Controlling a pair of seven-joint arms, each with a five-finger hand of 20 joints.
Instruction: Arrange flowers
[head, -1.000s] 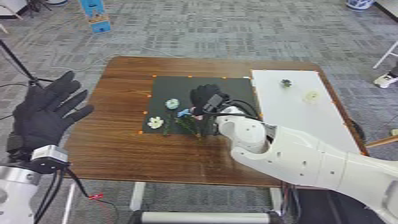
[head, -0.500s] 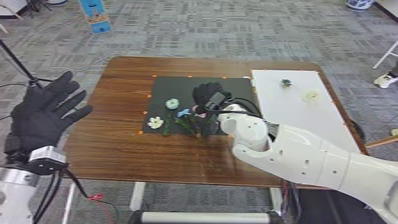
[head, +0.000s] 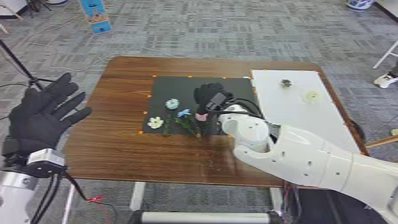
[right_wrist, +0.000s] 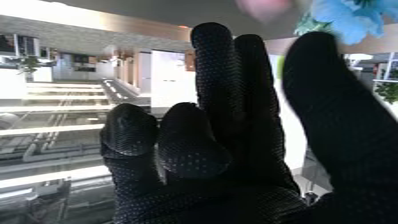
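R robot hand (head: 210, 95) over right part of dark mat (head: 173, 84), holding pink flower (head: 201, 118).
Head view: on mat, left of pink flower, are blue flower (head: 184, 113), pale blue flower (head: 171, 104) a bit farther & white flower (head: 155, 122) at left; white board (head: 324, 122) on worktop (head: 120, 100), right side, w/ small dark green item (head: 286, 83) & pale yellow item (head: 312, 95); L robot hand (head: 40, 112) off worktop's left side, fingers spread, empty. R wrist view: R robot hand (right_wrist: 235, 192) is closed, some fingers bent, holding pink flower; blue flower nr thumb tip, can't tell if touching.
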